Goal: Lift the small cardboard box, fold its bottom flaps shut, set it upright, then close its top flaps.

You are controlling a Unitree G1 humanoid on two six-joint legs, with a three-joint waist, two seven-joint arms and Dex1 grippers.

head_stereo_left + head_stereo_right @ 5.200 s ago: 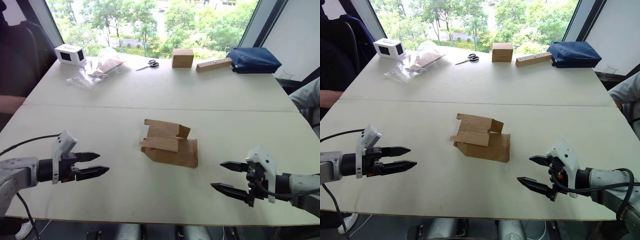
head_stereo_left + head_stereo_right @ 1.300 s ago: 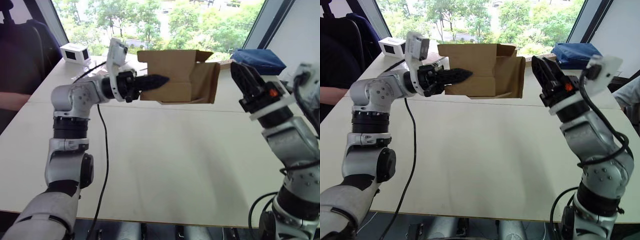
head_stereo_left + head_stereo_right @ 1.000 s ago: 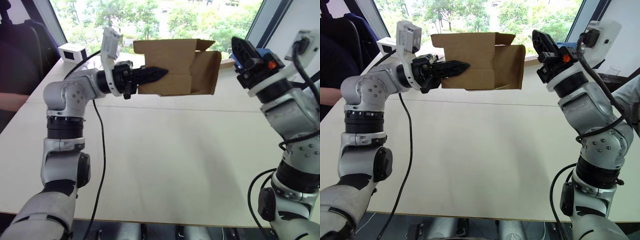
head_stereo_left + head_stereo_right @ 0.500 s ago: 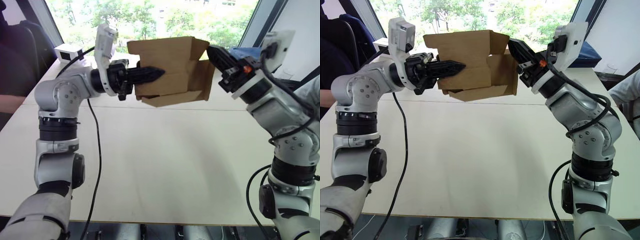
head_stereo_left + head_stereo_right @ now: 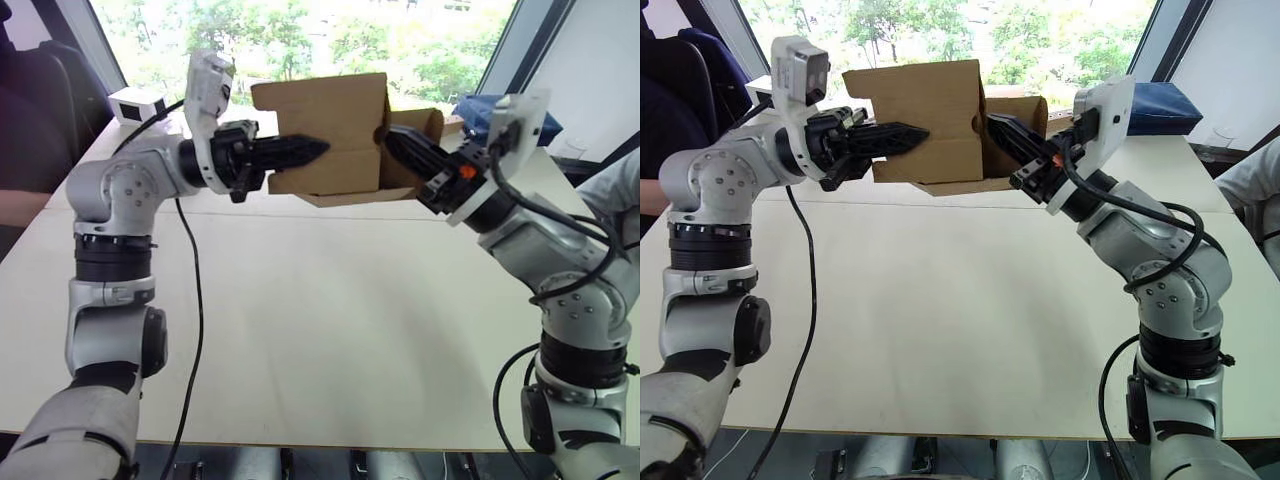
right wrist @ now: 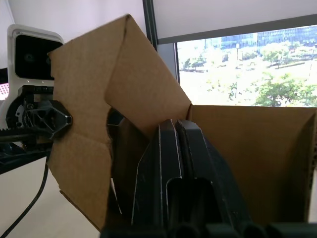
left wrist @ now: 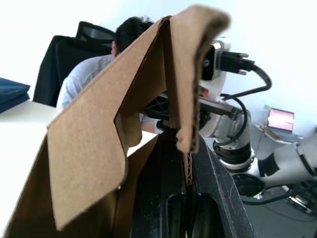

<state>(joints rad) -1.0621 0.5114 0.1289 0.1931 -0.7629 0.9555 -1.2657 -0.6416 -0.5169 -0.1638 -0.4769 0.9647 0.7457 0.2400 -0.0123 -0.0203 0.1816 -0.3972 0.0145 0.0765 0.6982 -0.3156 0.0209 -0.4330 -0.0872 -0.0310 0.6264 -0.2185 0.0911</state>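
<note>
Small cardboard box (image 5: 325,130) held high above table (image 5: 330,320); left gripper (image 5: 312,150) clamped on its wall. Right gripper (image 5: 998,128), fingers pressed together and empty, reaching inside among the flaps (image 5: 425,122).

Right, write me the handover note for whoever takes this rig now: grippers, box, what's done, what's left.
Left gripper: shut on a wall of the small cardboard box, holding it in the air above the table.
Right gripper: fingers shut together, pushed in among the flaps at the box's open end that faces the right arm.
Done: the box is lifted.
Flaps at that end stand open, and one hangs out below the box.
Left: fold the bottom flaps shut, set the box upright on the table, close the top flaps.
</note>
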